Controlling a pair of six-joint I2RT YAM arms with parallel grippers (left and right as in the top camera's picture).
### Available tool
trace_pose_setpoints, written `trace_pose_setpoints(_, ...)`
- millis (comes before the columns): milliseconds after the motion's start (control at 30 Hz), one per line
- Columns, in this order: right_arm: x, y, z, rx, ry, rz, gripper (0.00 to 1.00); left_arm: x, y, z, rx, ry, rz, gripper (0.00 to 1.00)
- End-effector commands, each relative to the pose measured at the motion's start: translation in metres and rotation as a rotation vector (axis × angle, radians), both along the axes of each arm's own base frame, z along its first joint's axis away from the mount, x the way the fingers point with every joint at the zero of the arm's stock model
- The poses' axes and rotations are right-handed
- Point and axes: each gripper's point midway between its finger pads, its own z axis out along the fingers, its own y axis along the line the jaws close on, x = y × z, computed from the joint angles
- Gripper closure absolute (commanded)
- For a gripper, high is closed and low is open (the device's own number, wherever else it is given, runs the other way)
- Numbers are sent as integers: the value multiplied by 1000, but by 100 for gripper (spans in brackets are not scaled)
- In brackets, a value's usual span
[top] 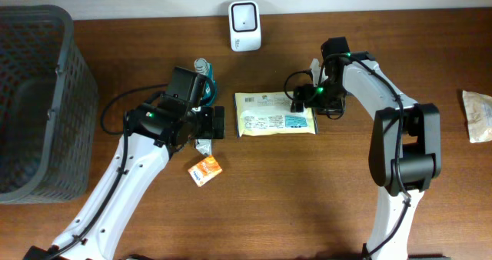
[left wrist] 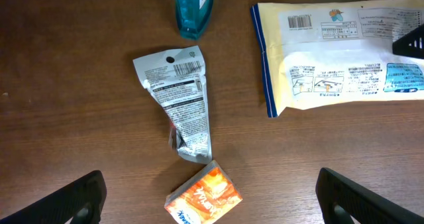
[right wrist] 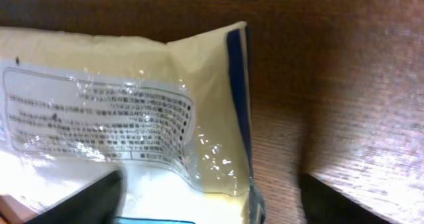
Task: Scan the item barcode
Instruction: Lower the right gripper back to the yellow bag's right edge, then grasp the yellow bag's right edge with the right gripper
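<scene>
Plainly, the right gripper point(right wrist: 212, 191) has its fingers apart and clamps nothing. One finger point(right wrist: 86, 201) hangs over the cream-yellow plastic packet with a blue sealed edge point(right wrist: 132, 85), and the other hangs over bare wood just past that edge. The packet lies flat in the middle of the brown wooden table point(top: 307, 198), printed side up, with a small barcode point(left wrist: 299, 22) showing near its far left corner.

The left gripper point(left wrist: 211, 187) is spread wide too and holds nothing. It hovers above a small orange carton point(left wrist: 204, 199) and a crumpled silver pouch point(left wrist: 182, 105), both lying just left of the packet, the pouch's narrow end just beside the carton. A teal bottle point(left wrist: 191, 8) lies beyond the pouch.

Further out, a white box-shaped scanner with a dark window point(top: 244, 25) stands at the table's far edge. A dark grey mesh basket point(top: 38, 98) sits at the left, and a pale crinkled wrapper point(top: 477, 115) lies at the far right.
</scene>
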Motion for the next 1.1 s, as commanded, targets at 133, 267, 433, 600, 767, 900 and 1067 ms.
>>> trace_pose_setpoints(133, -5, 4, 1, 21, 12, -5, 69, -3, 0, -7, -5, 24, 6, 1)
trace_pose_setpoints(267, -4, 3, 2, 22, 6, -6, 96, -3, 0, -7, -6, 24, 6, 1)
trace_pose_setpoints(433, 8, -4, 13, 24, -23, -25, 96, -3, 0, -7, -6, 24, 6, 1)
trace_pose_setpoints(600, 26, -32, 45, -56, -68, -68, 96, -3, 0, -7, -6, 23, 6, 1)
trace_pose_setpoints(767, 36, -61, 81, -218, -106, -83, 96, -3, 0, -7, -6, 24, 6, 1)
trace_pose_setpoints(900, 36, -63, 90, -230, -116, -43, 96, -3, 0, -7, -5, 24, 6, 1)
trace_pose_setpoints(1067, 35, -63, 89, -230, -112, -43, 96, -3, 0, -7, -5, 24, 6, 1)
